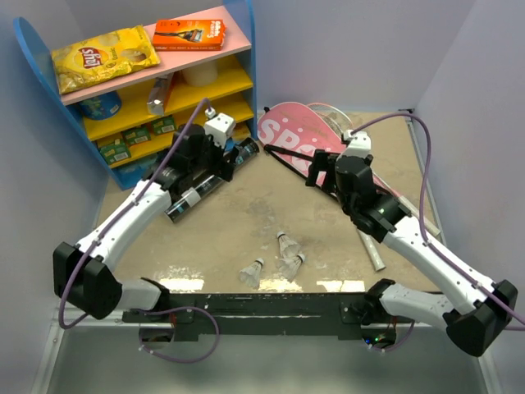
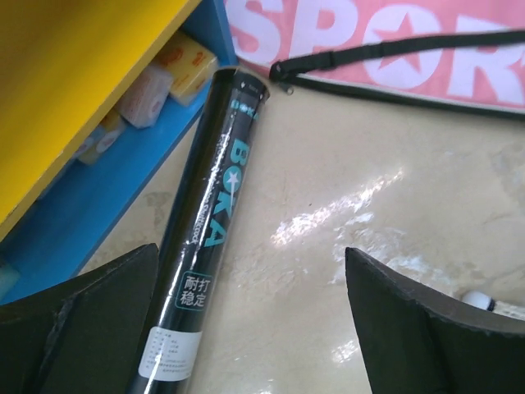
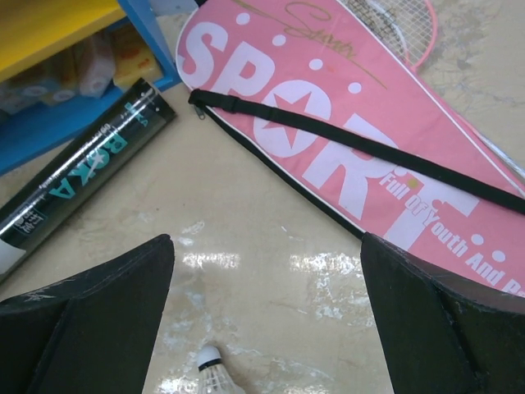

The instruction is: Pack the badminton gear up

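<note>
Three shuttlecocks [image 1: 285,244] lie loose on the desk [image 1: 246,222], close together just ahead of the arm bases. I see the left fingers [image 2: 90,328] spread wide over the tube [image 2: 209,205], which lies flat along the foot of the shelf [image 1: 246,49]. The tube runs past one finger, and they do not touch. The right fingers [image 3: 443,328] are spread too and hold nothing. They hang over bare desk between the cover [image 3: 344,139] and one shuttlecock. The cover lies flat at the far right of the desk, with its rounded end near the tube's far end. The racket [image 3: 402,25] lies under it, its strings showing past the cover's far edge. A chip bag [image 1: 102,57] and an orange box [image 1: 189,34] sit on the shelf top.
</note>
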Motion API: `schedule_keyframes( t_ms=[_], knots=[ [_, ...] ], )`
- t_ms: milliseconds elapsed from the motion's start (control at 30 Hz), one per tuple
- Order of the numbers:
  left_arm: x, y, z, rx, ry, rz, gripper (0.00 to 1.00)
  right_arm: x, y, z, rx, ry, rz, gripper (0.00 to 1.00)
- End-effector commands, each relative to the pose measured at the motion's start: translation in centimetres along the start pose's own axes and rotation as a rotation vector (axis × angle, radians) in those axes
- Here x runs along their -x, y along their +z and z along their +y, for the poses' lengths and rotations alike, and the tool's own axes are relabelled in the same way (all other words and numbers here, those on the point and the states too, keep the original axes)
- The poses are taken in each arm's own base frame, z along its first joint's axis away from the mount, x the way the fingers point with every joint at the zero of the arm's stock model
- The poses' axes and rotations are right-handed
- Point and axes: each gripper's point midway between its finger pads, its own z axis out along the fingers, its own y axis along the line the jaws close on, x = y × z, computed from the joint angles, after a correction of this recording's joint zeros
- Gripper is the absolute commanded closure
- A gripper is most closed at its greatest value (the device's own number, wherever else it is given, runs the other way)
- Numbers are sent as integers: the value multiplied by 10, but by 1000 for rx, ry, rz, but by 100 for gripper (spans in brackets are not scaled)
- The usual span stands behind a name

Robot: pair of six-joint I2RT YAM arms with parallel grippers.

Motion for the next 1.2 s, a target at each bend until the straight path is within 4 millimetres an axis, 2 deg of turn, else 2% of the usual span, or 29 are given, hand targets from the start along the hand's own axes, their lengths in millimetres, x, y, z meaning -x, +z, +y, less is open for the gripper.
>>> schedule_keyframes(
  t_ms=[0, 67, 133, 167, 267, 433, 500, 567, 600, 633, 800, 900, 1000, 1167],
  knots=[
    [45, -29, -6, -21, -84, -177, 0, 0, 8, 5, -17, -18, 27, 1],
    [39, -29, 5, 51, -121, -192, 0, -9, 12, 14, 33, -30, 55, 1],
    [44, -32, 14, 102, -120, -213, 0, -19, 15, 23, 79, -44, 89, 1],
    [39, -26, 17, 121, -111, -186, 0, -24, 17, 25, 88, -46, 101, 1],
    [29, -16, 14, 94, -66, -125, 0, -42, 24, 27, 89, -60, 151, 1],
    [-2, 1, 13, 89, -8, -1, 0, -67, 32, 32, 123, -66, 208, 1],
    [-3, 8, 16, 98, 21, 22, 0, -74, 33, 35, 147, -62, 219, 1],
    [-15, 23, 21, 122, 48, 84, 0, -79, 33, 42, 183, -48, 227, 1],
    [-12, 28, 22, 119, 78, 89, 0, -83, 34, 43, 191, -46, 234, 1],
    [-21, 40, 21, 110, 94, 127, 0, -83, 34, 47, 211, -41, 235, 1],
    [-25, 71, 25, 95, 219, 156, 0, -100, 33, 55, 263, -45, 292, 1],
    [-38, 91, 24, 75, 274, 196, 0, -104, 30, 58, 289, -38, 301, 1],
    [-43, 103, 25, 60, 320, 211, 2, -104, 25, 61, 318, -25, 304, 1],
    [-42, 121, 30, 76, 345, 220, 2, -99, 17, 66, 357, -16, 299, 1]
  ],
)
